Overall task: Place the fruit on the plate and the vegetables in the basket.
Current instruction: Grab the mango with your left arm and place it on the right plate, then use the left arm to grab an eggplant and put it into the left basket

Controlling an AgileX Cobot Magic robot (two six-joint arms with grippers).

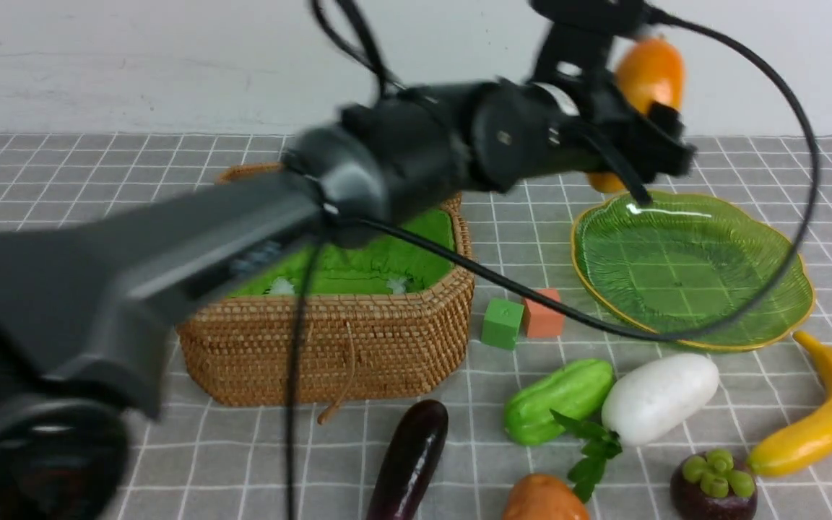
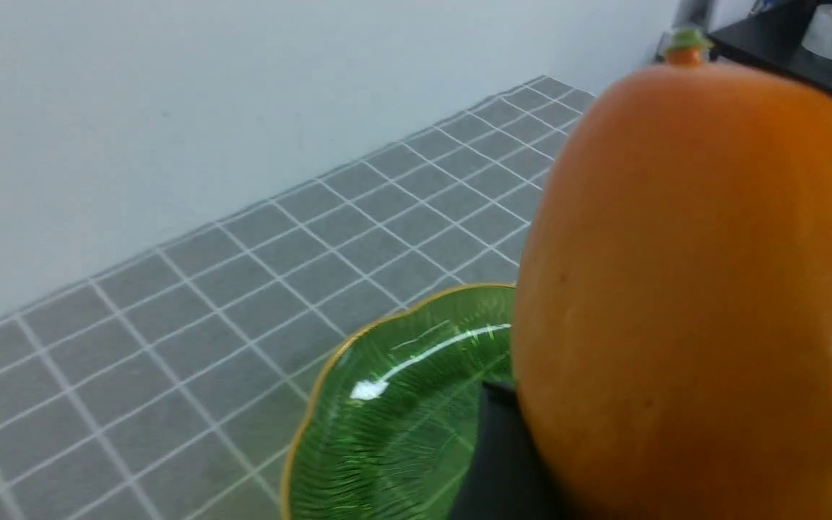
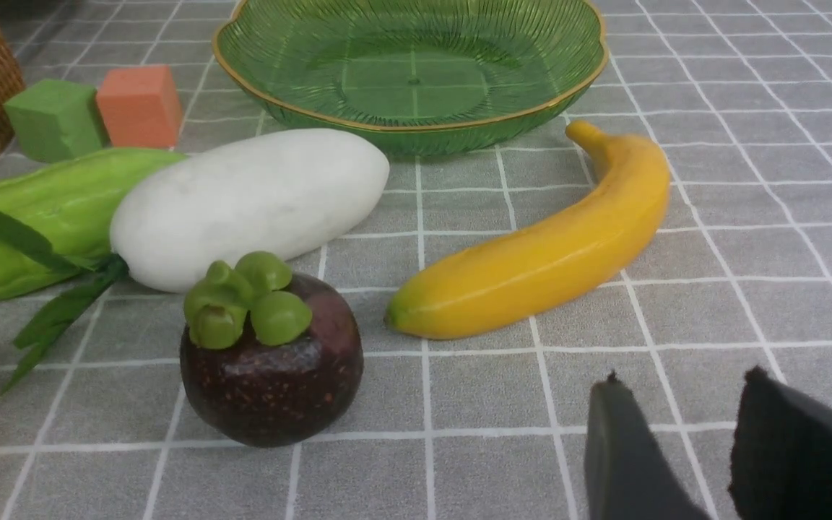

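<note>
Clamped on the glossy orange oblong mango (image 1: 651,76) are the left gripper's (image 1: 647,137) jaws, toward two o'clock. The right gripper's (image 3: 665,433) jaws stand apart.

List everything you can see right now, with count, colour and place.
mango: one, orange, held above the plate's far-left side
plate: one, green, right of the basket
basket: one, brown with green lining, left side
cubes: two, green and orange, between basket and plate
gourd: one, green, left of the radish
radish: one, white, before the plate
banana: one, yellow, far right
mangosteen: one, purple, near edge
potato-like lump: one, orange, near edge
eggplant: one, purple, before the basket
left end effector: one, black, gripping the mango
right end effector: one, black, jaws apart
</note>
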